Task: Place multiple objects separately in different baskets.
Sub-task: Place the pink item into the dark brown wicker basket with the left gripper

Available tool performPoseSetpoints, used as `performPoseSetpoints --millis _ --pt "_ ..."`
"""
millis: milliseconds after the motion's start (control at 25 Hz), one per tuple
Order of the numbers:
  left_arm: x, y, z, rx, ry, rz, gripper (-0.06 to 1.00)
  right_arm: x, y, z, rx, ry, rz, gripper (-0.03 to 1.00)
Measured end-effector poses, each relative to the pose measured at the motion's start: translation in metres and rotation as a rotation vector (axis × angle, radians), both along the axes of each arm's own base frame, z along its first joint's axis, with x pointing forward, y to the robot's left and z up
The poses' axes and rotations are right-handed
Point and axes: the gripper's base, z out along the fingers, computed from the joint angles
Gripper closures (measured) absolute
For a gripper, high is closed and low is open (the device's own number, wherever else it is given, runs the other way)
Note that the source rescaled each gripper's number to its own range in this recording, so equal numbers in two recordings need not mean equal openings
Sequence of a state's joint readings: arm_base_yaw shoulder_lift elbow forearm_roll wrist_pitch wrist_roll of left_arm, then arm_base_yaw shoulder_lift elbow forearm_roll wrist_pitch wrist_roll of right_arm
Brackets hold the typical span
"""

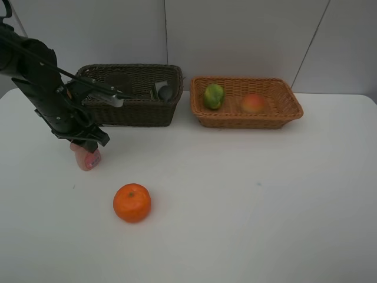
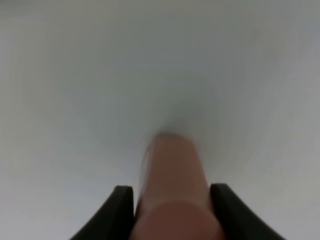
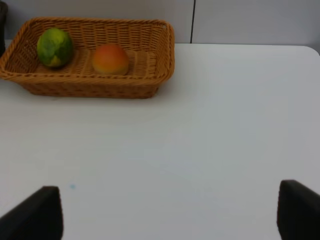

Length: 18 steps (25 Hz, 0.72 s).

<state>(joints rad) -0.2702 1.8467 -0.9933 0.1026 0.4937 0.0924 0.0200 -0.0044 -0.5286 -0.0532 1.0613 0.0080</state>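
My left gripper [image 1: 88, 143] is down at the table on the left, shut on the pink bottle [image 1: 87, 158]. In the left wrist view the bottle [image 2: 172, 175] sits tight between both fingers [image 2: 122, 212]. The orange [image 1: 132, 202] lies on the table, to the front right of that gripper. The green citrus [image 1: 214, 95] and the red-orange peach-like fruit [image 1: 253, 104] lie in the light tan basket [image 1: 246, 122], and both show in the right wrist view [image 3: 55, 47] [image 3: 110, 59]. The dark brown basket [image 1: 132, 112] holds a dark item [image 1: 165, 92] at its right end. My right gripper [image 3: 167, 212] is open and empty.
The white table [image 1: 247, 200] spreads out in front of both baskets. The two baskets stand side by side at the back, near the wall. The right arm is outside the high view. The left arm [image 1: 41, 82] reaches in beside the dark basket's left end.
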Motion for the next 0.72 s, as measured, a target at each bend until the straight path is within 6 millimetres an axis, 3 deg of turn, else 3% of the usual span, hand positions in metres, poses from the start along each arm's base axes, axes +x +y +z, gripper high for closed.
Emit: performPoseSetpoints --millis 320,720 --pt "0.003 0.0 0.006 -0.026 0.021 0.114 0.56 0.0 0.0 0.0 0.0 0.0 0.0 0.1" --pt "0.021 -0.004 0.092 -0.137 -0.104 0.338 0.56 0.0 0.0 0.0 0.0 0.0 0.0 0.1"
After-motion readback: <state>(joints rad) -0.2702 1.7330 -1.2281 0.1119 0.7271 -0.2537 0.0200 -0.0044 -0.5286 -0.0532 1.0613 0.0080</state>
